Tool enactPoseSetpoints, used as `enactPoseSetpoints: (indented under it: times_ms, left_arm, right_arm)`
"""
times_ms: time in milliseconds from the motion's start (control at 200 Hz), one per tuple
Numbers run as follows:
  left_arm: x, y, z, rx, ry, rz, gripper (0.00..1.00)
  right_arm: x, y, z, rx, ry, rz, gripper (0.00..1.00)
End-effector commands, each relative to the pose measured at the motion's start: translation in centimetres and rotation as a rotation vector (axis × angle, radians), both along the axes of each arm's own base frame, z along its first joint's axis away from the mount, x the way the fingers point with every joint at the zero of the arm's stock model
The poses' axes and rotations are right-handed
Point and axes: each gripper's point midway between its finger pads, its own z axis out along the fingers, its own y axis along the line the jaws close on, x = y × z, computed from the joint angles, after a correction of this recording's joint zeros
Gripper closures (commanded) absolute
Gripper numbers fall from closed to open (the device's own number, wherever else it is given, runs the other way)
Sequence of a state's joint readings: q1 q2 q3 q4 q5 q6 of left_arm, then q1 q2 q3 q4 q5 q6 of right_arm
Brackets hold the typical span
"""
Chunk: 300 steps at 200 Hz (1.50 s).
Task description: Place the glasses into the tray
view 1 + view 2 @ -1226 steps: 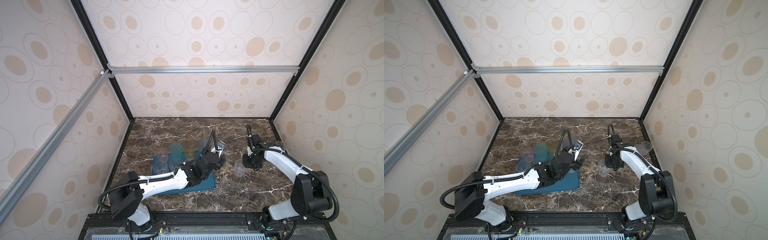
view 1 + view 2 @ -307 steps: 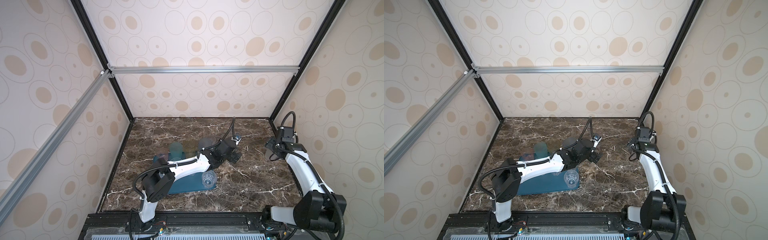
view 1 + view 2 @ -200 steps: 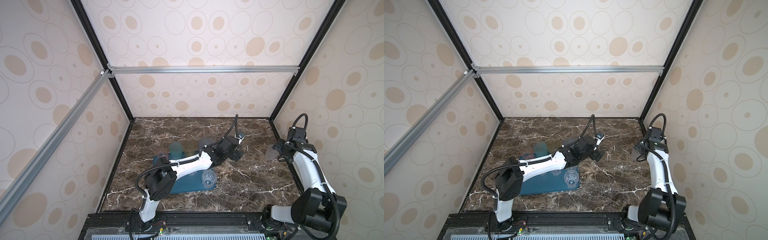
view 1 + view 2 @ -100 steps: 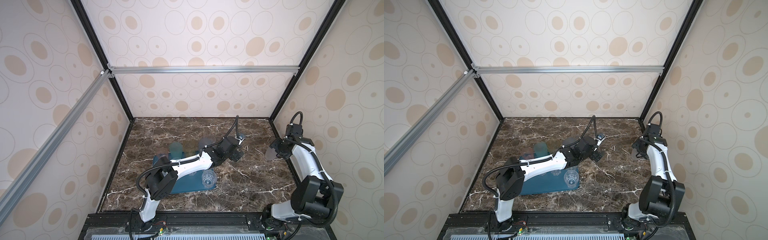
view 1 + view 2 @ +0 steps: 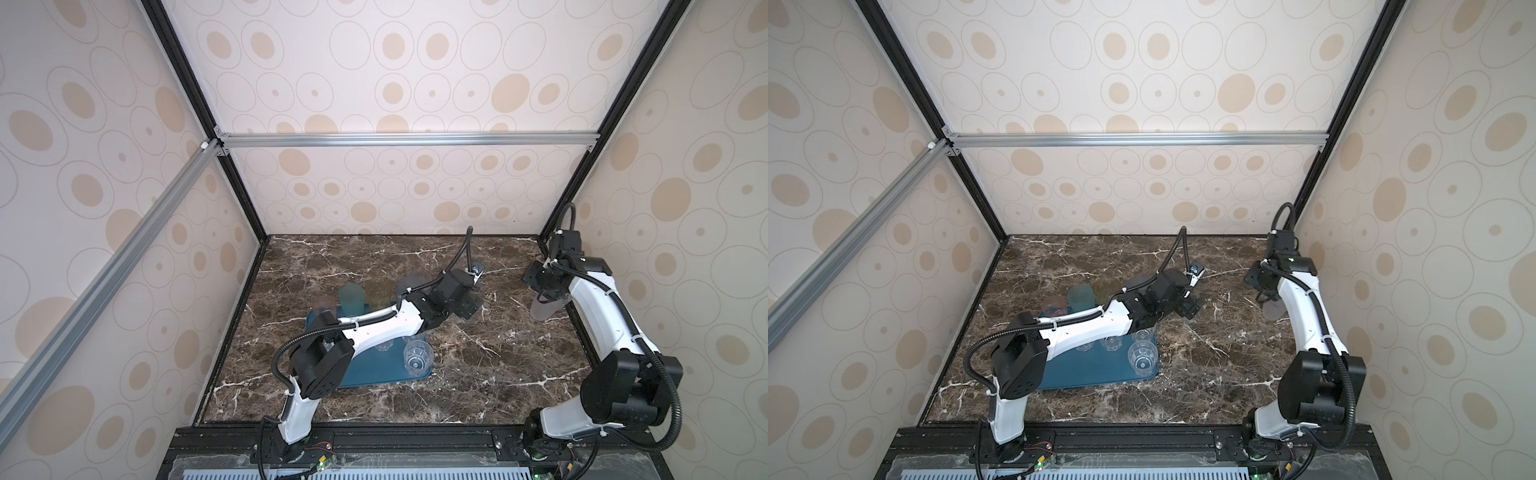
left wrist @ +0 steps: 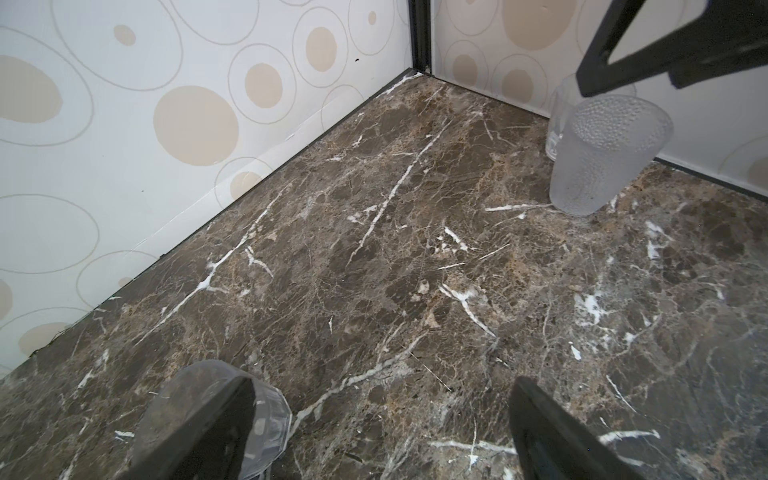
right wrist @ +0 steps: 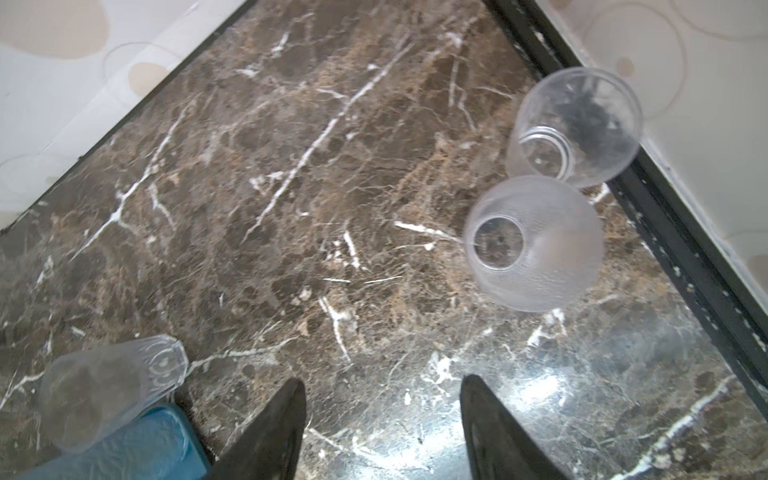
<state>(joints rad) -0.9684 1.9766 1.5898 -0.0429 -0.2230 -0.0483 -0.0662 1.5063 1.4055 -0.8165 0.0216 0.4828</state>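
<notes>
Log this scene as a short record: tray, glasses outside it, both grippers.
tray: teal-blue, left of centre on marble
in tray: clear faceted glass upright at near right corner; others partly hidden by left arm
outside tray: frosted glass and clear glass, by right wall
left gripper: open, empty
right gripper: open, short of frosted glass

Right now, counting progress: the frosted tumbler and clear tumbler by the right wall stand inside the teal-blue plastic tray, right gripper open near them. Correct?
Not inside the teal-blue plastic tray: the right wrist view shows the frosted tumbler and clear tumbler on the brown marble tabletop, right gripper open near them.
</notes>
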Motion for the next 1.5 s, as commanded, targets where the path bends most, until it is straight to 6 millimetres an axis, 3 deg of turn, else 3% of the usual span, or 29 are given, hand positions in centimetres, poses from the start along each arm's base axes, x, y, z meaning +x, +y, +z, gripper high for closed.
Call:
enactPoseSetpoints:
  times_ms: [0,135,275,350,425,445,520,665,990,1335,1495]
  left_arm:
    - [1.5,2.3,4.0,-0.064,-0.023,0.087,0.06]
    - [2.0,6.0,5.1,-0.077,-0.033,0.178,0.07]
    - [1.8,10.5,6.3,-0.098,-0.036,0.272,0.07]
    - [1.5,13.1,6.7,-0.107,-0.038,0.322,0.07]
    - [1.1,15.5,6.6,-0.107,-0.035,0.369,0.07]
    - [0.9,16.1,6.6,-0.108,-0.035,0.381,0.07]
    - [0.6,18.2,6.3,-0.108,-0.033,0.422,0.07]
    - [-0.1,20.8,5.5,-0.095,-0.020,0.463,0.07]
    - [-1.4,23.1,5.2,-0.095,-0.015,0.493,0.07]
    - [-1.7,24.2,5.2,-0.082,-0.022,0.513,0.07]
    - [-1.9,24.3,5.2,-0.089,-0.018,0.515,0.07]
  right_arm:
    - [0.6,4.1,-0.5,0.006,0.043,0.099,0.38]
    - [2.7,10.7,-1.5,0.136,0.035,0.226,0.38]
    - [4.3,15.4,-2.5,0.175,0.043,0.316,0.39]
    - [4.8,17.4,-3.6,0.183,0.062,0.354,0.39]
    - [5.6,18.2,-4.8,0.196,0.088,0.364,0.39]
    - [5.4,19.7,-5.0,0.200,0.093,0.395,0.39]
    - [6.0,21.2,-6.0,0.211,0.111,0.423,0.39]
    - [7.0,23.5,-7.8,0.186,0.150,0.468,0.40]
    - [8.9,26.1,-10.7,0.147,0.208,0.511,0.48]
    - [9.7,24.3,-12.4,-0.049,0.256,0.554,0.74]
    - [9.7,23.4,-11.8,-0.099,0.254,0.559,0.87]
